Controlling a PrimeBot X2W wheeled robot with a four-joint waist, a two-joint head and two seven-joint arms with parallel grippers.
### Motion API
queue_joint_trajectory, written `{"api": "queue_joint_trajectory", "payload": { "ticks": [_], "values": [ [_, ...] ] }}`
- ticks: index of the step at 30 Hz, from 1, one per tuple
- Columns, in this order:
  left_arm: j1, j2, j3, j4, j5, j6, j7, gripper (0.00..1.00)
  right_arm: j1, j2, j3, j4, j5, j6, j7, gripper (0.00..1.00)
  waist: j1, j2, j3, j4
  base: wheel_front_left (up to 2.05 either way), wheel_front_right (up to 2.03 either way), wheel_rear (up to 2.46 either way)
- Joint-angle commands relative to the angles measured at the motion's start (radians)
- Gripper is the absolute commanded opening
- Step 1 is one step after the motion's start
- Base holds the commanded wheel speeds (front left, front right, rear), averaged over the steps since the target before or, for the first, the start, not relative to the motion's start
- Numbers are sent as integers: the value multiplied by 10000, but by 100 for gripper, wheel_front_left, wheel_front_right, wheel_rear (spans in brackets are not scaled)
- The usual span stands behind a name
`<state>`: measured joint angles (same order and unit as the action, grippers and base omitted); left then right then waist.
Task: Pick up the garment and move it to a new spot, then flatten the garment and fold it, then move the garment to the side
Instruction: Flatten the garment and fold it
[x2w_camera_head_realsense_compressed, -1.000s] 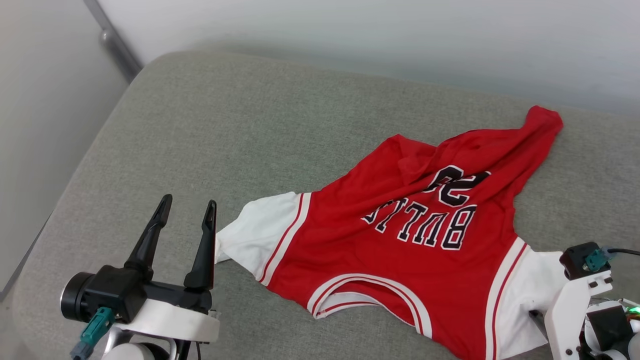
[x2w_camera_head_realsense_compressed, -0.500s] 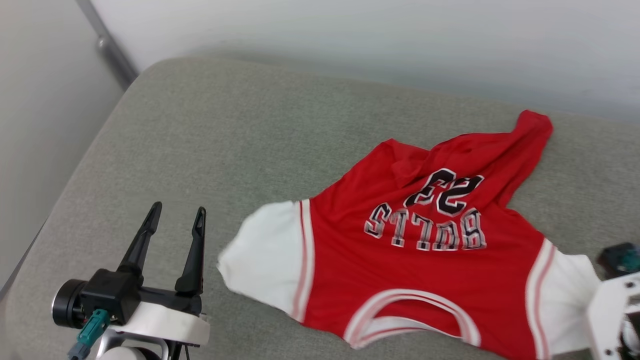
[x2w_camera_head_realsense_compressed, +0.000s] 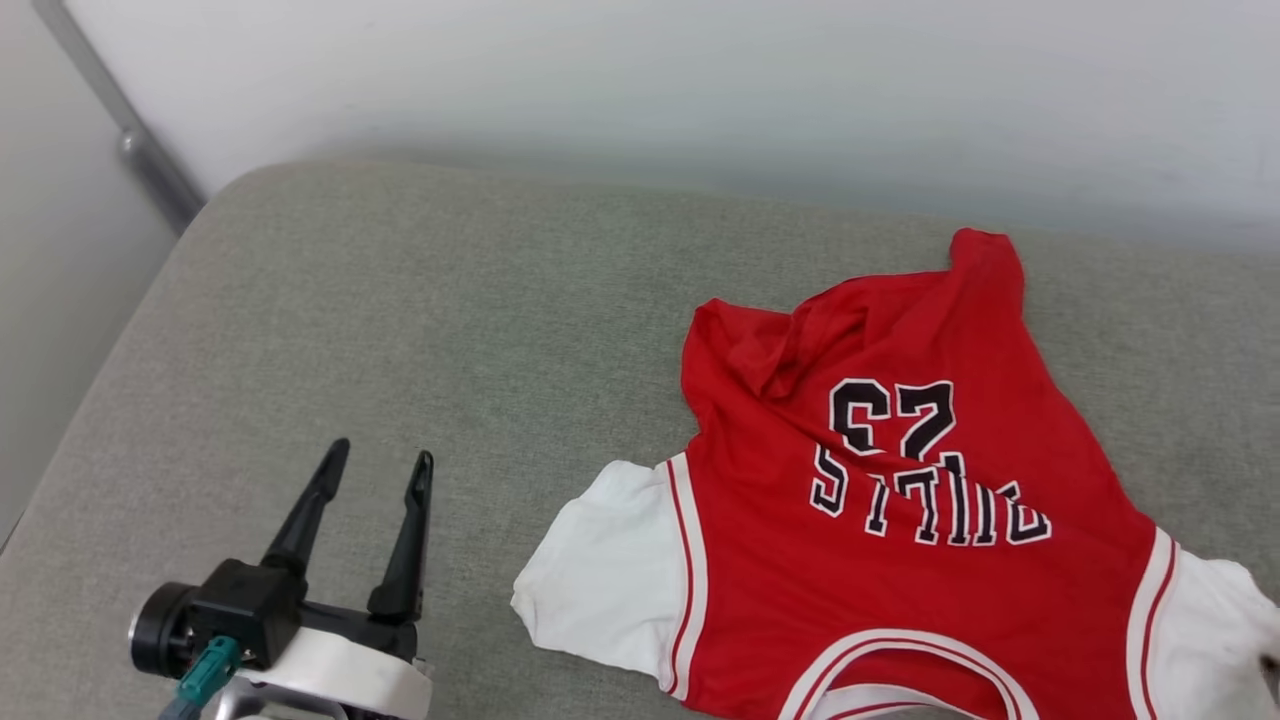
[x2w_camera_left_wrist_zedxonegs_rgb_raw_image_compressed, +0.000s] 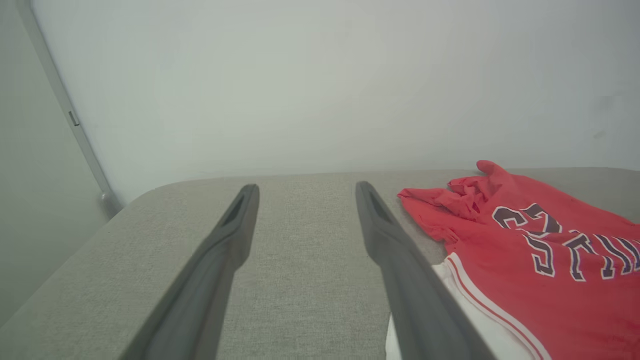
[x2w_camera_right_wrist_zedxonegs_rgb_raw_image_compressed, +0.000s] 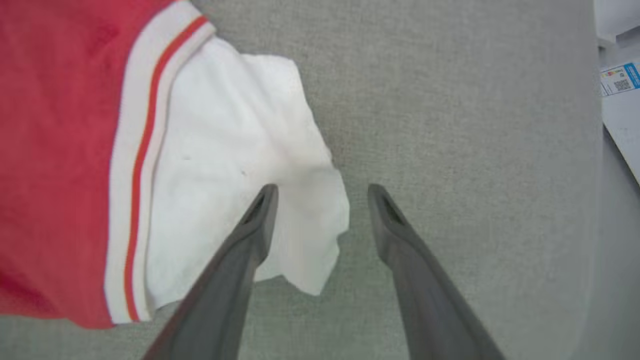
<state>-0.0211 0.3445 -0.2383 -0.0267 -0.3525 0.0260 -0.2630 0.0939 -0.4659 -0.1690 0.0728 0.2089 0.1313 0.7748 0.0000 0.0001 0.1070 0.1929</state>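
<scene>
Grey cushion (x2w_camera_head_realsense_compressed: 400, 300): jersey (x2w_camera_head_realsense_compressed: 800, 600) lies toward its right edge. The right gripper (x2w_camera_right_wrist_zedxonegs_rgb_raw_image_compressed: 322, 189) hangs over a sleeve (x2w_camera_right_wrist_zedxonegs_rgb_raw_image_compressed: 225, 150), the left gripper (x2w_camera_head_realsense_compressed: 382, 452) farther off, both spread open.

On the red part of the garment (x2w_camera_head_realsense_compressed: 860, 600) I read the black number 23 (x2w_camera_head_realsense_compressed: 893, 415), which is upside down for me. Just beside it, toward the neckline, stands the word BULLS (x2w_camera_head_realsense_compressed: 930, 500), also upside down and bent by folds. Well apart from the garment, a paper label (x2w_camera_right_wrist_zedxonegs_rgb_raw_image_compressed: 619, 79) carries print and a square code, both too small for me to read.
</scene>
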Motion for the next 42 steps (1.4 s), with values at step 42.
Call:
{"api": "queue_joint_trajectory", "payload": {
  "ticks": [42],
  "values": [
    [1203, 1512, -709, -988, -1881, 1041, 7638, 100, 472, 2782, 1010, -2572, 1014, -7, -9535, 100, 0, -1, 1114, -2455, 0, 0, 0]
  ]
}}
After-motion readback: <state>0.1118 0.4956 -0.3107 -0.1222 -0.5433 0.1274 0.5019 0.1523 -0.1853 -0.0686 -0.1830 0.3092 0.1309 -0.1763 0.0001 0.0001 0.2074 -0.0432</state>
